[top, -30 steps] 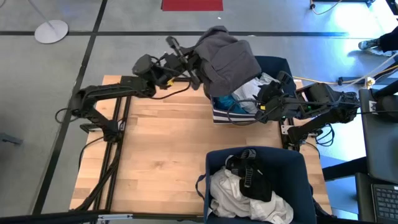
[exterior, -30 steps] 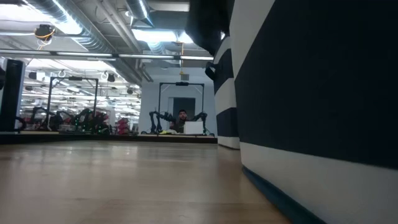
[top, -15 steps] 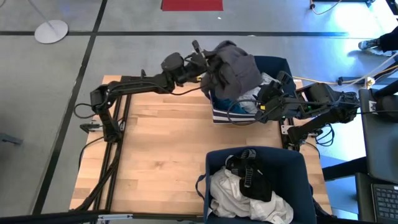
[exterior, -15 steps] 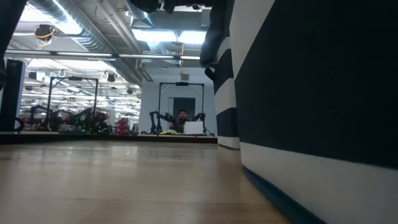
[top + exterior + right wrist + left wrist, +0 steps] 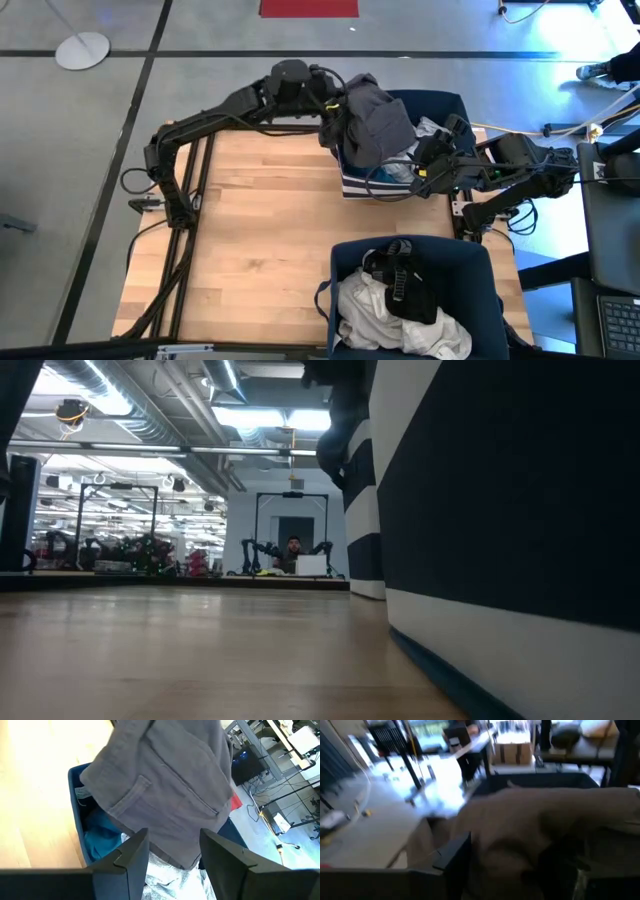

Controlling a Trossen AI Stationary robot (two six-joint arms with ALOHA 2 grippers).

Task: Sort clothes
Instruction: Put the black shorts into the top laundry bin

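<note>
Dark grey garment (image 5: pixel 378 118); turquoise garment (image 5: pixel 102 840); navy bin (image 5: pixel 440 103); white cloth (image 5: pixel 375 305).

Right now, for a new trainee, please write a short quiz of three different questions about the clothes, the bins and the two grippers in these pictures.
1. True or false: the dark grey garment lies flat on the wooden table.
2. Which garments lie in the near bin? A) white and black B) turquoise and dark green C) none
3. Fill in: the right gripper waits over the far bin with its fingers ____.

Key
1. False: it hangs over the far bin, at the left gripper.
2. A: the white garment and the black garment.
3. open; they hold nothing.
</note>
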